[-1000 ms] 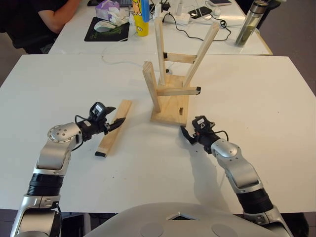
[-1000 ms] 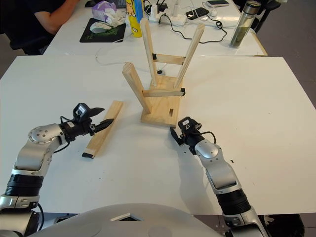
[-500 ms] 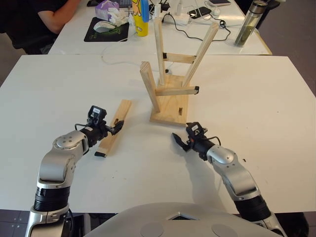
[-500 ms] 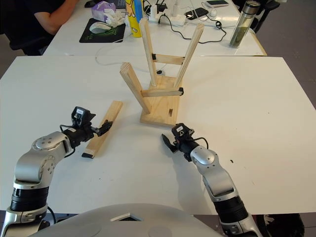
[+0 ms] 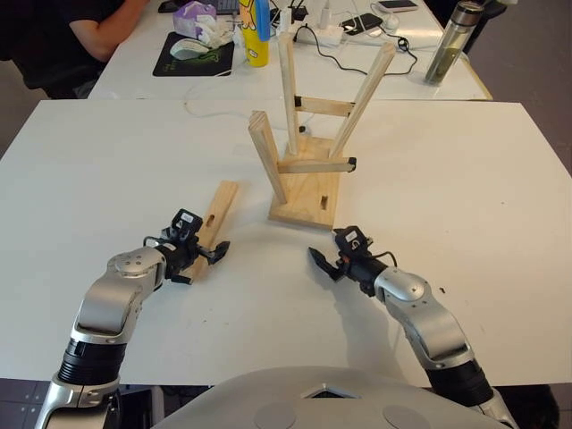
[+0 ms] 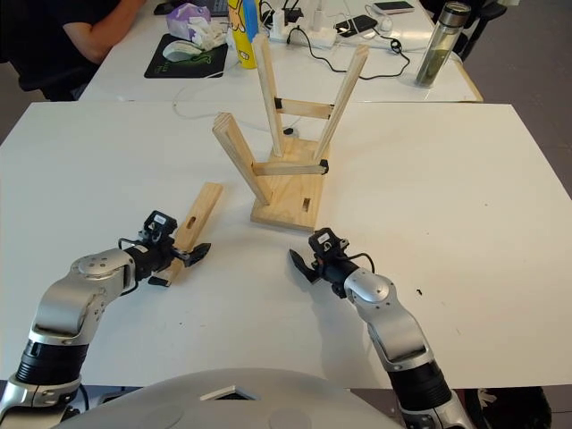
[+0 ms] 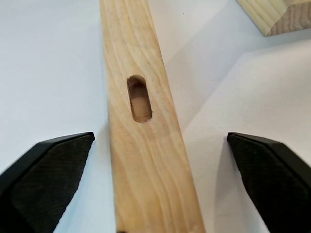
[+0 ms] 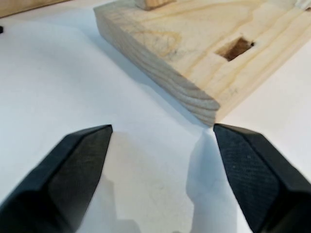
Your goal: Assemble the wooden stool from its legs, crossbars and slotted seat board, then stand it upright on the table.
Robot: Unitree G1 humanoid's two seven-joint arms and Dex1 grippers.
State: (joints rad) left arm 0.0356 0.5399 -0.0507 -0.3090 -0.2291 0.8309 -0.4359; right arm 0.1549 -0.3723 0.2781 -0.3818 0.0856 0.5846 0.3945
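The partly built wooden stool stood upside down near the middle of the white table, its slotted seat board flat on the surface and three legs pointing upward. One crossbar tied the two back legs together; another, at about the same height, stuck out from the front leg with its far end free. One slot near the board's near edge was unfilled. A loose leg lay flat on the table to the robot's left of the seat board, apart from it, with an oblong slot facing up. The left gripper was low over the near end of that leg, its jaws spread wide with one finger on either side of the wood and neither touching it. The right gripper, likewise spread and holding nothing, was just in front of the seat board's near corner, close to the tabletop. On a second table behind stood a yellow container and a dark bottle.
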